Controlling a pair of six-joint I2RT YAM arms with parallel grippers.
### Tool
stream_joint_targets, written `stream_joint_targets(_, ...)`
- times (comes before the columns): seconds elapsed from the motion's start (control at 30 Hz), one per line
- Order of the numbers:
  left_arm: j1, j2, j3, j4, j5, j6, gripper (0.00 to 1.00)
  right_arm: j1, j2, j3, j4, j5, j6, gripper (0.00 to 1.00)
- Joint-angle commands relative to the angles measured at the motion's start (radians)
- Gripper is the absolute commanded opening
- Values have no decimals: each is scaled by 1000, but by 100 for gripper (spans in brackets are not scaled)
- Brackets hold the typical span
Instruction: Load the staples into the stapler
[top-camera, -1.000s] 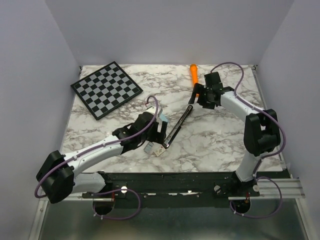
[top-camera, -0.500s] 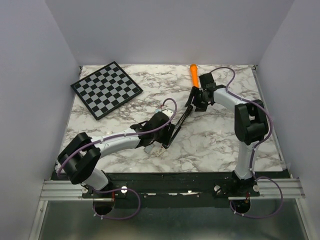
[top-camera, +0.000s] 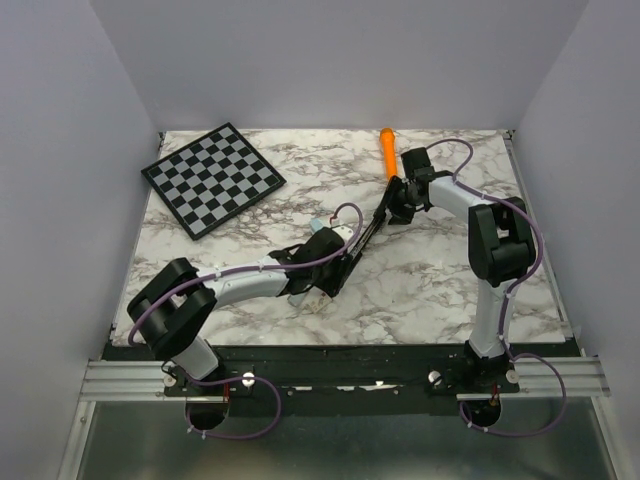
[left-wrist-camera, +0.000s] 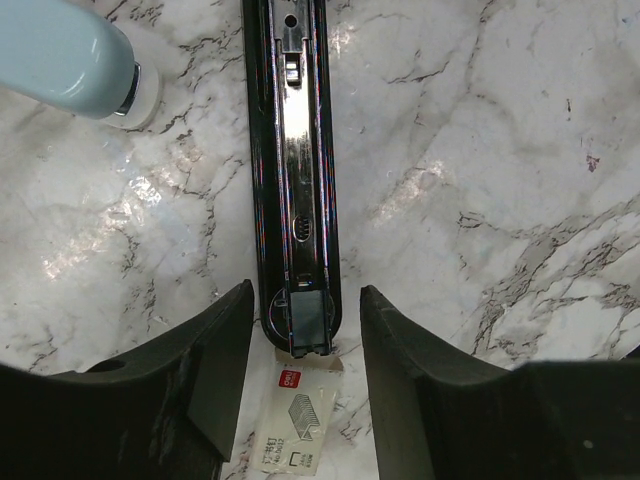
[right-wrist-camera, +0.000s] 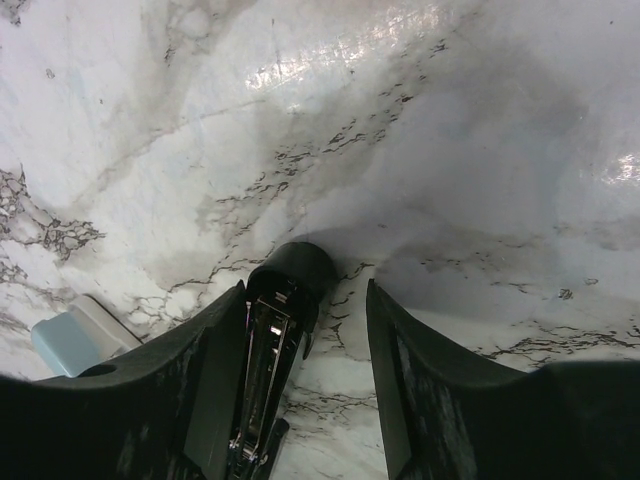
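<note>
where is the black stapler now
Top view: the slim black stapler lies diagonally mid-table, near end at the left gripper, far end at the right gripper, beside the orange marker.

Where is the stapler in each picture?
Top: stapler at centre, slanting.
Left wrist: stapler from top middle down to bottom centre.
Right wrist: stapler at bottom, left of centre.
Shared landmark: the pale blue thing beside it.

Checkerboard (top-camera: 213, 179) far left, orange marker (top-camera: 387, 148) at back — marble table (top-camera: 440, 285)
</note>
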Motion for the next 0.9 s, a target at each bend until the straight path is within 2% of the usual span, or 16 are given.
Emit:
stream_joint_targets(0.0,-12,26,-16,17,30,18,54,-4,36,4,-21,-26,12,58)
stream_joint_targets(0.03,-13,28,-18,14,30,18,49,-4,37,4,-21,-26,12,58)
stream_joint_targets(0.1,-15,36,-19,14,51,18,47,-4,40,6,-20,-29,12,58)
stream_joint_targets(0.13,-15,36,-21,12,51,18,47,-4,39,6,-21,-30,14,53)
stream_joint_targets(0.3,-16,25,-38,9,37,18,41,-4,43,9,-15,-36,12,52)
stream_joint_targets(0.33,-16,22,-39,11,37,18,36,-4,42,7,-15,-39,12,46)
stream_joint_targets(0.4,-16,22,-44,11,37,20,35,-4,37,1,-9,-38,12,45)
stream_joint_targets(0.43,-16,22,-46,12,37,21,31,-4,30,-1,-6,-38,12,45)
stream_joint_targets(0.47,-16,25,-46,14,37,24,30,-4,26,-4,-5,-36,11,39)
stream_joint_targets(0.63,-18,30,-26,15,10,37,6,-4,-20,-16,-3,-13,-5,31)
stream_joint_targets(0.67,-18,34,-16,15,11,37,5,-4,-45,-25,-3,-9,-8,25)
stream_joint_targets(0.7,-18,37,-12,17,11,37,3,-4,-56,-31,-3,-7,-11,25)
stream_joint_targets(0.73,-19,40,-7,21,10,37,1,-4,-73,-37,-2,-1,-18,18)
stream_joint_targets(0.8,-18,53,8,27,10,34,1,-4,-122,-65,0,5,-22,18)
stream_joint_targets(0.83,-18,59,11,34,8,29,0,-4,-141,-80,5,2,-28,12)
stream_joint_targets(0.87,-18,69,17,40,7,27,0,-3,-158,-108,12,2,-29,13)
